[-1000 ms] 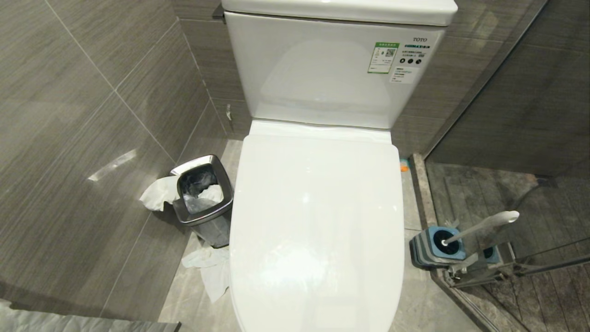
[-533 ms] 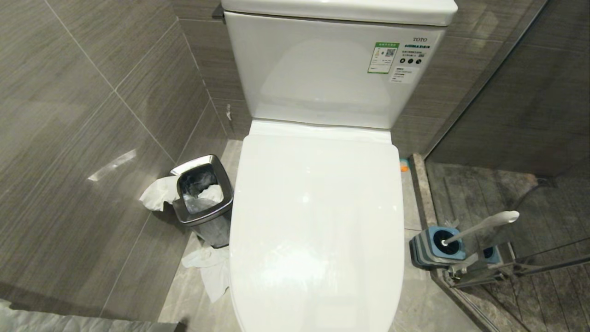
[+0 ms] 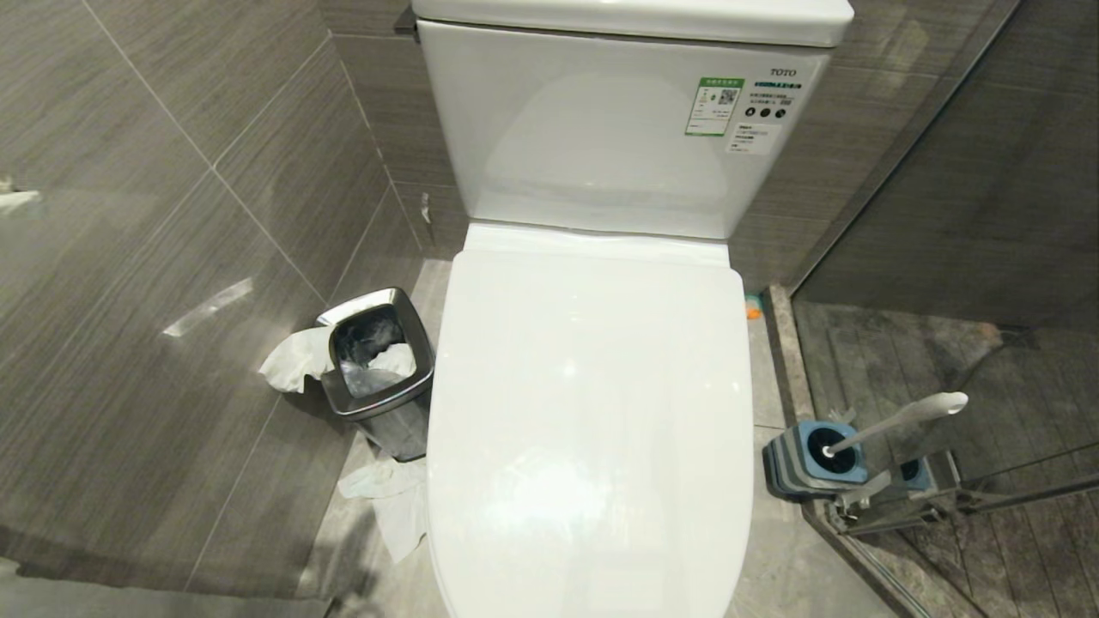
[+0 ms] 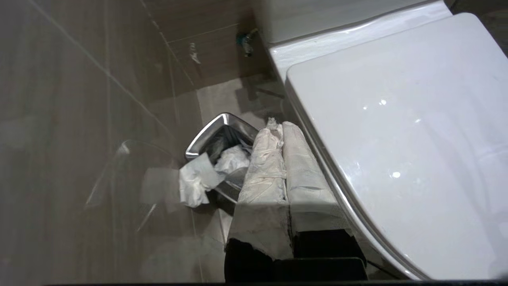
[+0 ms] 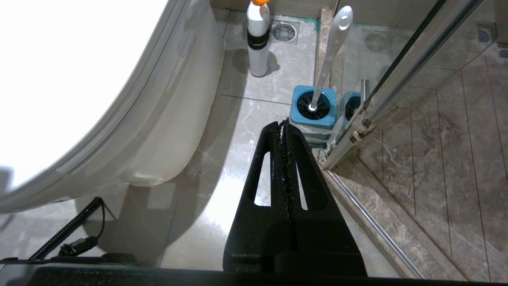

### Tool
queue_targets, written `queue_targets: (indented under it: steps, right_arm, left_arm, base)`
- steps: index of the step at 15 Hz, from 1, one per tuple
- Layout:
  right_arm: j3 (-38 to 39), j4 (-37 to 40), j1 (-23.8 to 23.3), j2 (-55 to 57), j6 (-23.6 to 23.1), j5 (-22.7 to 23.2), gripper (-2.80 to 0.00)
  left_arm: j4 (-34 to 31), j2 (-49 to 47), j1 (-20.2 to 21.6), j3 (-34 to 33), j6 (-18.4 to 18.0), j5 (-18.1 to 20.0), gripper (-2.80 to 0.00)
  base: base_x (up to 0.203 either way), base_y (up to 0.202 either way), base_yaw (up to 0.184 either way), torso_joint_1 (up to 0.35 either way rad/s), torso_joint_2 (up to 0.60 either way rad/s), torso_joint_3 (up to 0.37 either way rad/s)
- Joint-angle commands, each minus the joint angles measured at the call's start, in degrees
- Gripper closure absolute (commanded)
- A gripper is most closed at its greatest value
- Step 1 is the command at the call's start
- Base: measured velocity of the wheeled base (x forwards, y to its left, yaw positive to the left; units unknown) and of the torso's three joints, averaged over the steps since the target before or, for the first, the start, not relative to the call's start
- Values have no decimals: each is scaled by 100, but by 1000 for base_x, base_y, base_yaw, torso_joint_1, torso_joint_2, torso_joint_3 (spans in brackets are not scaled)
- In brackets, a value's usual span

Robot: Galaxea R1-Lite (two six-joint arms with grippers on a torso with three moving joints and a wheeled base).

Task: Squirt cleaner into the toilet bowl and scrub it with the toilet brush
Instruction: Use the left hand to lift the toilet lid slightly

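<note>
White glossy ceramic toilet bowl is sitting lid-down between a square chrome waste bin and the white long-handled toilet brush, which is standing in its blue-grey holder by the glass door. Paper-wrapped left pincer and black right pincer are hanging shut, empty.

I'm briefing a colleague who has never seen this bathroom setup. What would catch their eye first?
The big white toilet fills the middle of the head view, lid shut, tank behind it. To its left stands a chrome waste bin with tissue spilling onto the floor; to its right the toilet brush leans in its blue holder by the glass shower door. A white bottle stands on the floor further back.
</note>
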State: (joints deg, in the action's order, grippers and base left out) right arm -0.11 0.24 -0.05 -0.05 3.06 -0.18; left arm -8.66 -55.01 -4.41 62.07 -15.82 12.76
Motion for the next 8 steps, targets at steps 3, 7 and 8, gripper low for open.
queue_targets:
  steps: [3,7,8]
  right_arm:
    - [2,2,-4,5,2,1,0]
    - [-6,0,-1,5,2,1,0]
    - [2,-1,5,5,2,1,0]
  left_arm:
    - [32,-1068,-711,212,-75,-312,0]
    - [63,-2062,-738,553,-34,-369,0]
    - [64,-2333,-689,692,-22,-374,0]
  base:
    - [0,0,0,0,0,0]
    - [0,0,0,0,0,0]
    - [0,0,0,0,0,0]
